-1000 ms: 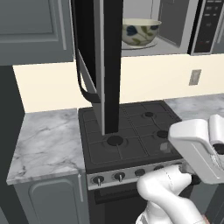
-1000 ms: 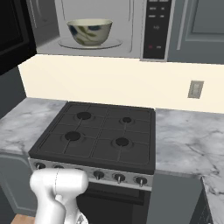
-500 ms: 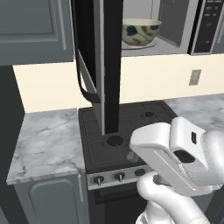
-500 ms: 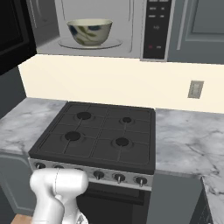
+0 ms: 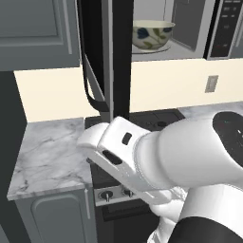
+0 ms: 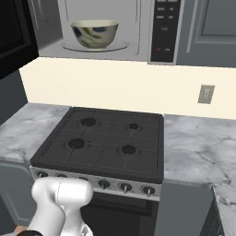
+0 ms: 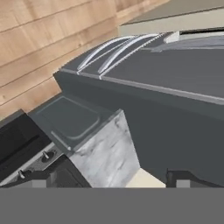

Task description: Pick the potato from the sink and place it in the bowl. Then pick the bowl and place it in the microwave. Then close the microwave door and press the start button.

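Now, start with what is nearest you: the arm (image 5: 180, 161) is raised close in front of the left base camera, its hand angled low toward the stove (image 6: 106, 145). In the hand view the pincer (image 7: 107, 177) shows its two dark tips well apart, wide, with nothing between them and nothing touched; past them lie a marble desk (image 7: 103, 155) edge and the wooden floor (image 7: 39, 39).

Further back, the bowl (image 6: 94, 33) already sits inside the microwave (image 6: 161, 27), upright on the turntable. You cannot see from here whether the potato is in it.

The step in hand looks like closing the door (image 5: 116, 52), which stands swung out, edge-on in the left view, its curved handle (image 5: 92, 80) on the far face. To do it well, I'd bring the hand up and around to the outer face, push flat near the handle edge, and keep the elbow clear of the stove knobs. Afterwards, the control panel (image 6: 165, 30) is on the right.
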Motion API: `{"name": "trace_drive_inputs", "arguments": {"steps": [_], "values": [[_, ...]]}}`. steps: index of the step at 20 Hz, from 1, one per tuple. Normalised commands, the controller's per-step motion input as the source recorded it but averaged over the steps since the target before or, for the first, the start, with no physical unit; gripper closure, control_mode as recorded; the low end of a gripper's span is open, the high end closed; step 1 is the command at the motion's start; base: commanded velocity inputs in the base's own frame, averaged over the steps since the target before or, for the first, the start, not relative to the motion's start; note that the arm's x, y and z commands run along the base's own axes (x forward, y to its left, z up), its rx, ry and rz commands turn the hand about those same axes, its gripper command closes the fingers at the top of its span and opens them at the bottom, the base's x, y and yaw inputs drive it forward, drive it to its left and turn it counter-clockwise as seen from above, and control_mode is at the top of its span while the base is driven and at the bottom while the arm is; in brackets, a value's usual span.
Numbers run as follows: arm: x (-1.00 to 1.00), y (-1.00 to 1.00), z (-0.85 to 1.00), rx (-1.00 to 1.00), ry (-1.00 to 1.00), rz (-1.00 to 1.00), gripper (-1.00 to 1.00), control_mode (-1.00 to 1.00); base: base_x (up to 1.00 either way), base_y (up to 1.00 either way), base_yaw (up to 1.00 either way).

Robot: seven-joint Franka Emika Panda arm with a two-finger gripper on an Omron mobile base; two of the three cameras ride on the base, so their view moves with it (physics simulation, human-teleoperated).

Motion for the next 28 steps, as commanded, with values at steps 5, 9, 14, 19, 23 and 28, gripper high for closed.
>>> {"name": "trace_drive_inputs", "arguments": {"steps": [5, 9, 14, 19, 23, 28], "values": [[0.7, 0.43, 0.0, -0.06, 0.0, -0.27, -1.0, -1.0, 0.0, 0.0, 0.0], [0.59, 0.54, 0.0, -0.05, 0.0, -0.24, -1.0, -1.0, 0.0, 0.0, 0.0], [0.49, 0.54, -0.05, -0.05, 0.0, -0.23, -1.0, -1.0, 0.0, 0.0, 0.0], [0.73, 0.09, 0.0, -0.02, 0.0, -0.21, -1.0, -1.0, 0.0, 0.0, 0.0], [0.61, -0.09, 0.0, -0.01, -0.08, -0.15, -1.0, -1.0, 0.0, 0.0, 0.0], [0.28, -0.35, 0.01, 0.0, -0.19, -0.13, -1.0, -1.0, 0.0, 0.0, 0.0]]}}
